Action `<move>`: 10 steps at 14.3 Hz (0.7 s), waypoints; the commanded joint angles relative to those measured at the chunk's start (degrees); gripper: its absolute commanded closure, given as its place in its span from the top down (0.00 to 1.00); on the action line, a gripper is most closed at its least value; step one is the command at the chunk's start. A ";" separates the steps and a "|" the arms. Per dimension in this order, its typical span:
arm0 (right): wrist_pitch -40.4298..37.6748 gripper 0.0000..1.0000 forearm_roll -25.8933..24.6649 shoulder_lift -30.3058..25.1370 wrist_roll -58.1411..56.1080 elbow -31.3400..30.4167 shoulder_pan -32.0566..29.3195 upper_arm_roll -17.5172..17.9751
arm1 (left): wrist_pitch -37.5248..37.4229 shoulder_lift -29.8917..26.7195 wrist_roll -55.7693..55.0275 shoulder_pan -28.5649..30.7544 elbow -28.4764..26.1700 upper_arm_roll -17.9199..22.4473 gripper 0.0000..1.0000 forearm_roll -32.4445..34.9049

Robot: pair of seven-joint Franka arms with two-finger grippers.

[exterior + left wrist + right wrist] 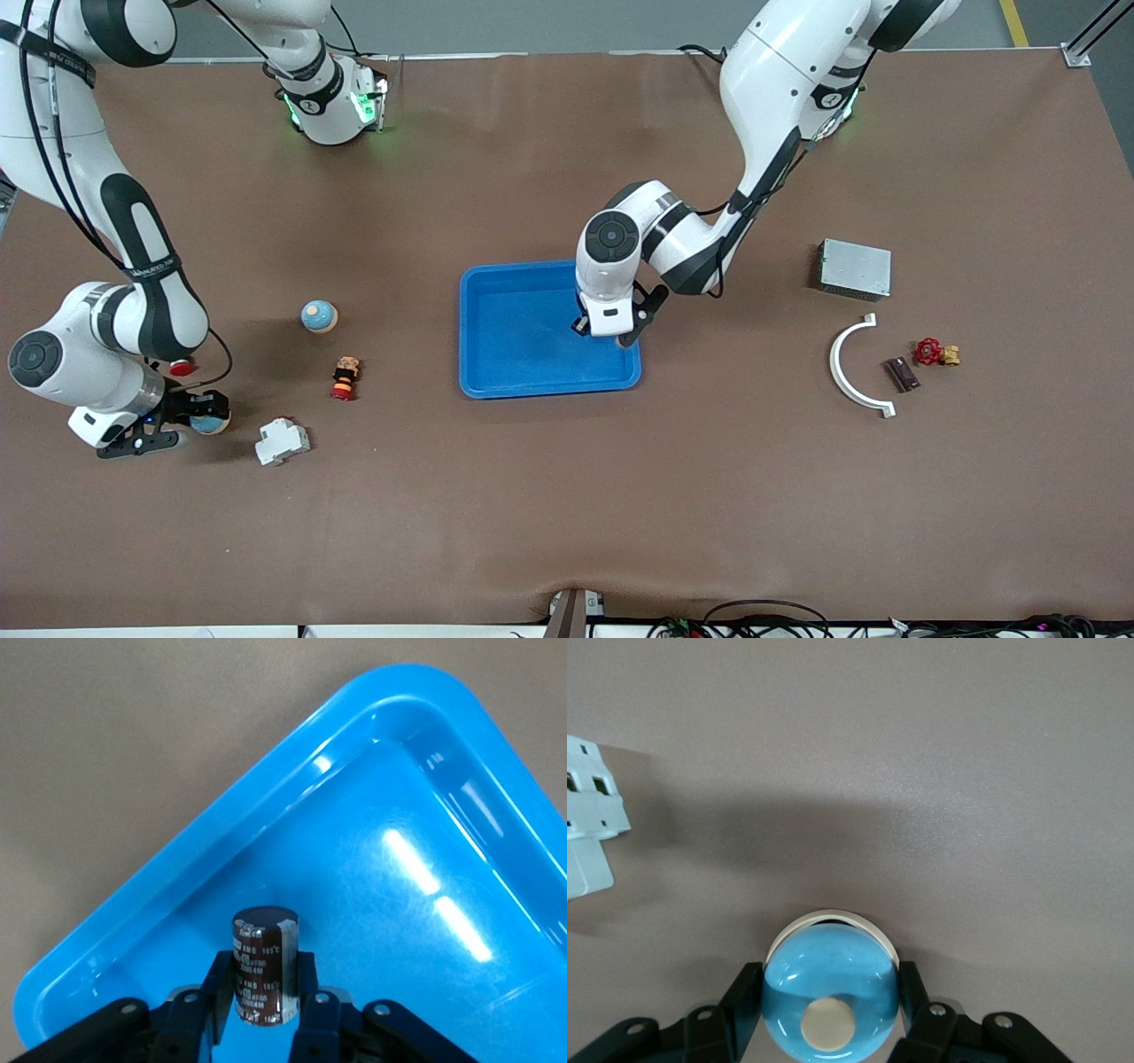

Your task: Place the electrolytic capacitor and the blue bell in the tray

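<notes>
The bright blue tray (518, 387) lies mid-table. My left gripper (595, 331) hangs over the tray's corner toward the left arm's end, opening to release a dark brown electrolytic capacitor (264, 964). In the left wrist view it is upright between the fingers above the tray floor (372, 904). My right gripper (202, 418) is low at the right arm's end of the table. Its fingers (744, 992) press both sides of a blue bell (830, 992) with a cream button and white base, also seen in the front view (213, 424).
A second blue bell (319, 315), a small red-orange figure (345, 378), a white breaker (282, 440) and a red button (182, 367) lie near my right gripper. A grey metal box (854, 268), white curved piece (840, 380), brown block (901, 374) and red valve (935, 353) lie toward the left arm's end.
</notes>
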 commanded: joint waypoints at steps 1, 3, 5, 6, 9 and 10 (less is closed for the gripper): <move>-6.97 0.00 0.34 -2.51 0.63 1.38 -0.20 1.14 | -0.31 -0.47 -0.56 -0.01 1.60 0.31 1.00 1.01; -15.93 0.00 0.43 -6.29 6.14 3.14 1.46 1.67 | -1.09 -1.87 -0.47 1.21 4.31 0.57 1.00 1.10; -24.55 0.00 0.43 -11.12 13.25 4.81 4.80 1.67 | -1.45 -4.58 -0.03 3.58 4.59 0.58 1.00 1.18; -28.42 0.00 0.52 -13.40 17.82 5.25 6.30 1.67 | -1.54 -5.82 0.32 5.16 4.59 0.58 1.00 1.27; -34.51 0.00 4.89 -18.86 29.78 4.91 11.66 1.76 | -5.73 -9.34 7.23 10.08 4.32 0.58 1.00 1.27; -35.13 0.00 7.79 -20.36 32.69 4.30 12.46 1.76 | -8.54 -9.96 11.70 12.01 4.32 0.58 1.00 1.27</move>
